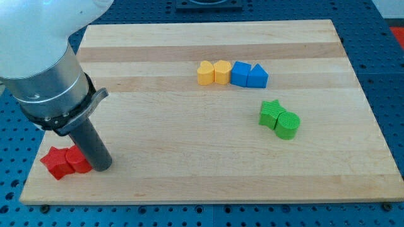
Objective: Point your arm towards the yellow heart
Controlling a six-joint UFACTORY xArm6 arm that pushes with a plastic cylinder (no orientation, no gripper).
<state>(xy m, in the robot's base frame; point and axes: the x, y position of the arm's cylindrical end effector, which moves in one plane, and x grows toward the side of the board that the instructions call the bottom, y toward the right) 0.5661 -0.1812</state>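
Note:
The yellow heart (205, 73) lies on the wooden board (189, 164) above the middle, at the left end of a row of blocks. A yellow hexagon (221, 71) touches its right side. My tip (101, 168) rests on the board near the bottom left corner, far to the left of and below the yellow heart. The tip stands right against a red block (78, 160), with a red star (55, 162) just left of that.
A blue cube (240, 74) and a blue triangle (257, 77) continue the row to the right of the yellow hexagon. A green star (271, 113) and a green cylinder (287, 125) sit together at the right.

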